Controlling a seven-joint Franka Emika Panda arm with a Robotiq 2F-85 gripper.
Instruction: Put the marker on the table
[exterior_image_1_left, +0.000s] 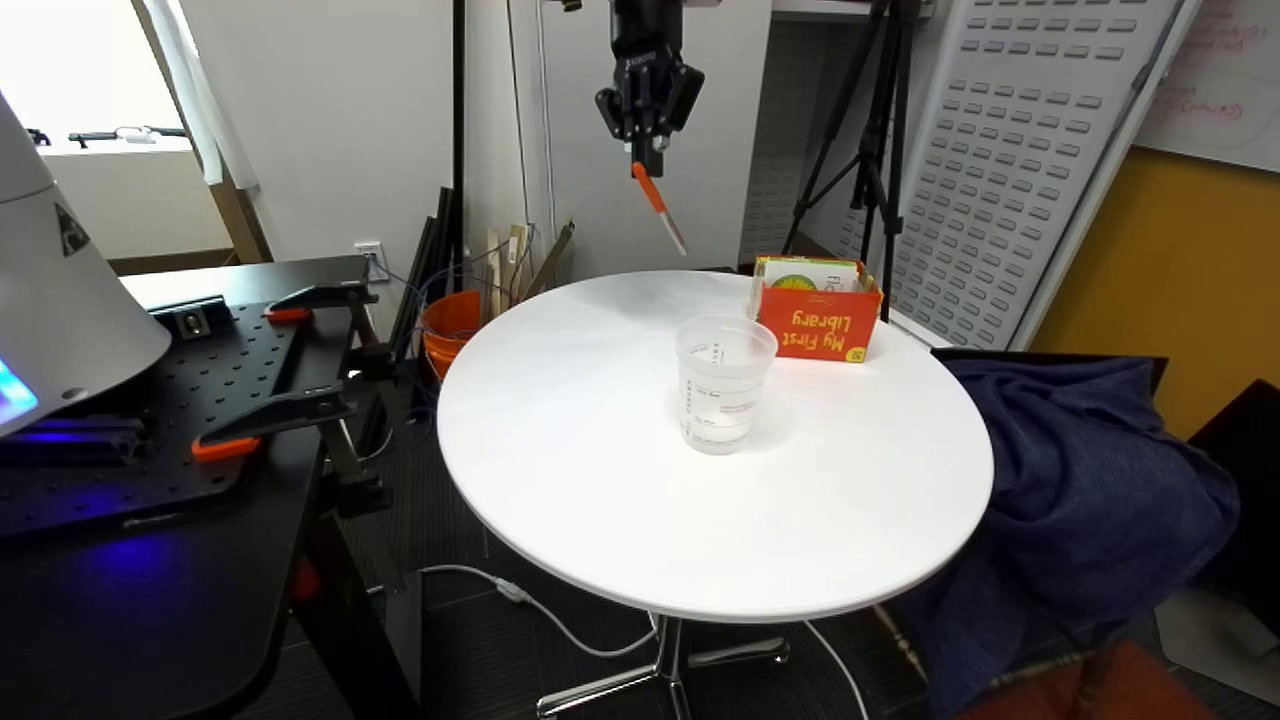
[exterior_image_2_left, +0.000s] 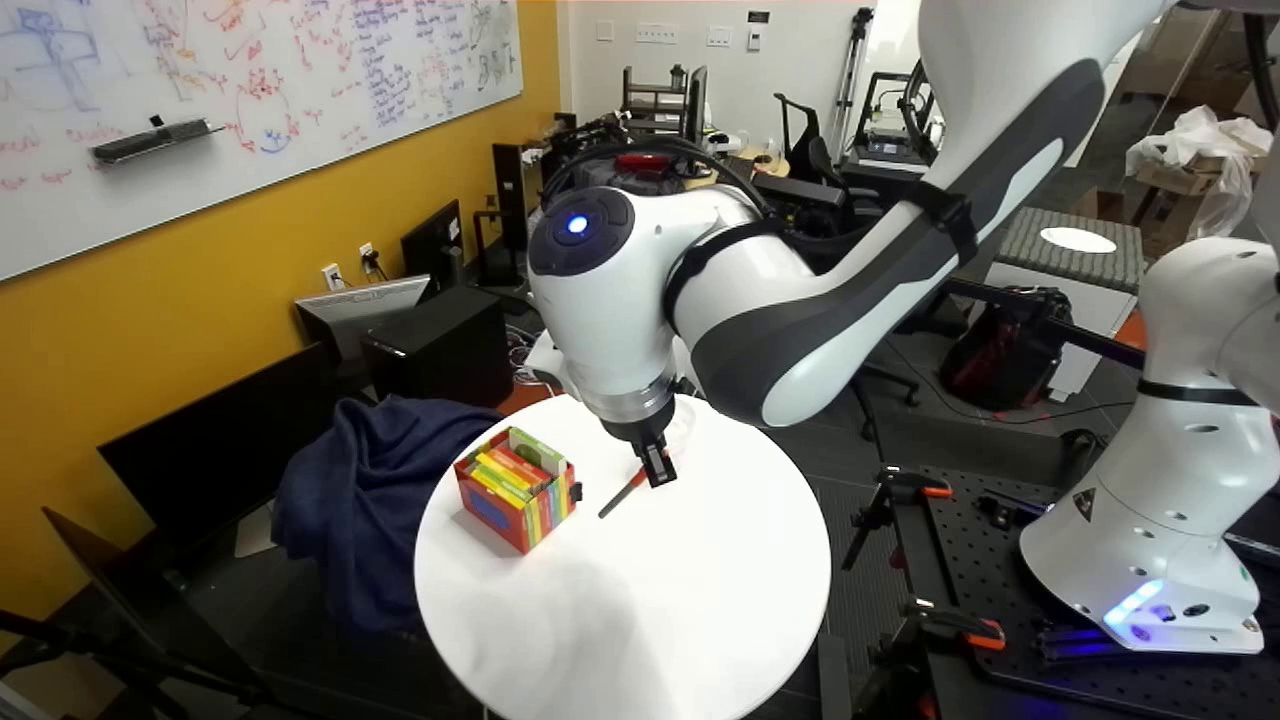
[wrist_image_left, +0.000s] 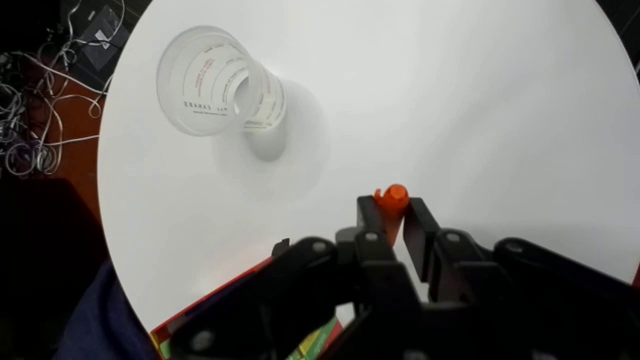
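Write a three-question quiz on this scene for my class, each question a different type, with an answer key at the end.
1. Short answer: What is the tool holding?

2. True or false: The clear cup stands upright on the table.

3. Fill in the blank: The label on the red box, upside down in an exterior view, reads "My First ____".

Key:
1. The marker, gripped near its orange-red end and tilted above the table.
2. True.
3. Library.

Soft shadows (exterior_image_2_left: 590, 625) across the bright table (exterior_image_2_left: 730, 600)
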